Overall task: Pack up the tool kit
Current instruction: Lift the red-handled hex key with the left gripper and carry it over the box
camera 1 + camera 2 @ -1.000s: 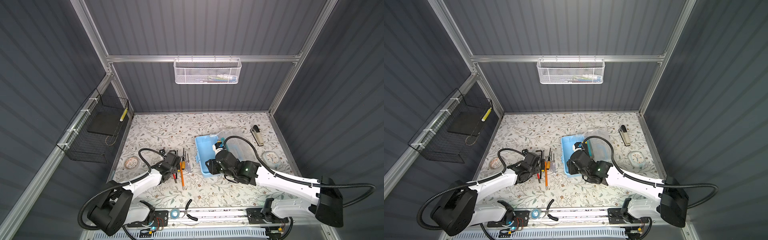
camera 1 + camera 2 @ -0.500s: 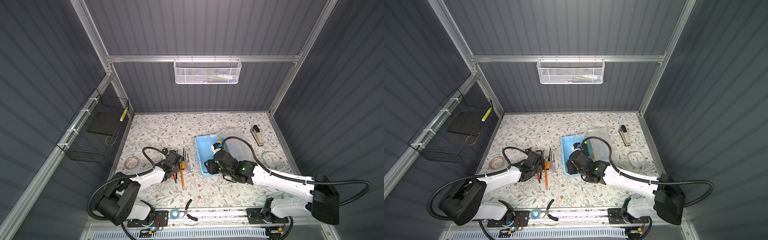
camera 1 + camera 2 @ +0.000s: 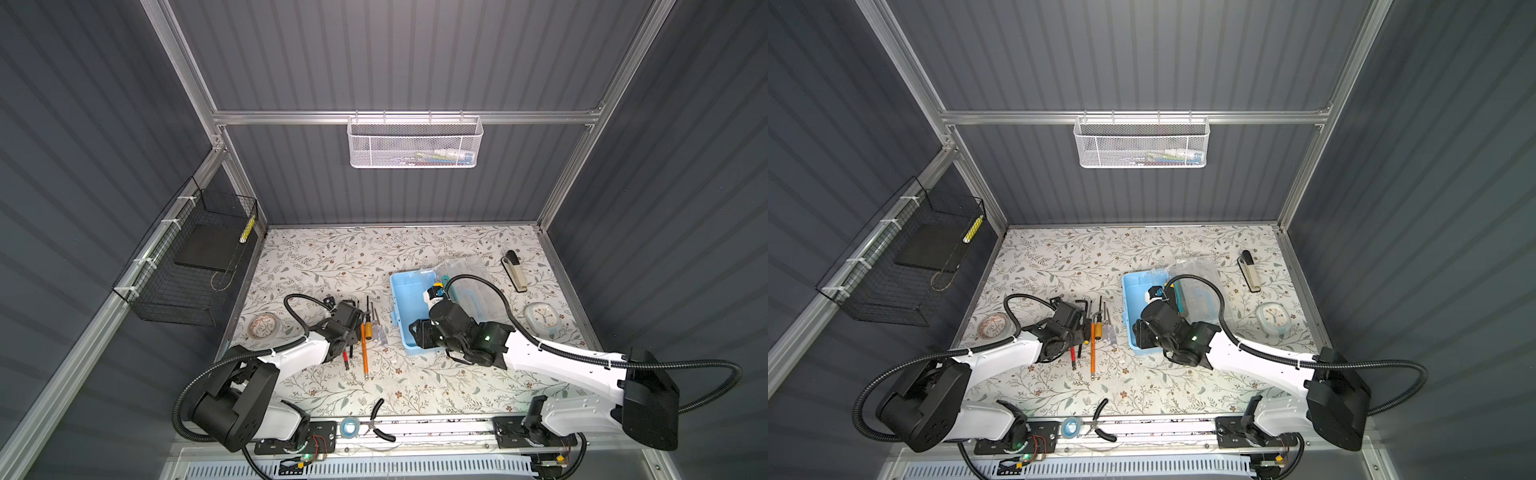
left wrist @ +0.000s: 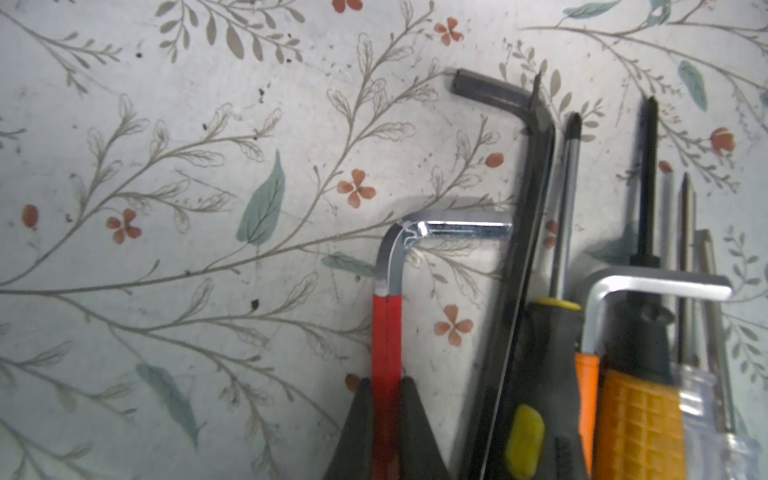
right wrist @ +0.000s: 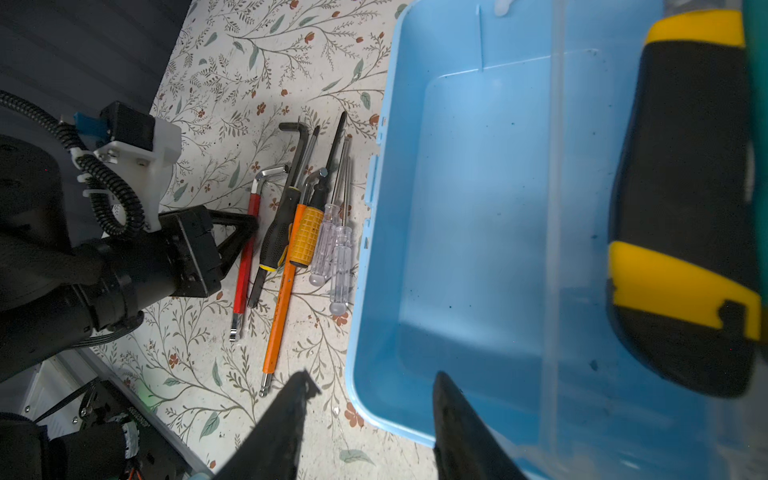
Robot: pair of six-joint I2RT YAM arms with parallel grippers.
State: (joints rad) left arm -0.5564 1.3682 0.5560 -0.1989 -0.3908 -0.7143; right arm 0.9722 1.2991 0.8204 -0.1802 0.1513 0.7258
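Floral table [image 3: 332,257]; left gripper [image 4: 386,380] clamps red hex key [image 4: 387,332]; right gripper [image 5: 372,376] apart, box [image 5: 478,208] cropped

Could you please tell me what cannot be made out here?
Both top views: contents of the white basket, too small behind mesh.
Right wrist view: black-and-yellow tool, blurred and cut off by the edge.
Left wrist view: whether the red hex key in the left end effector is lifted; no side view.
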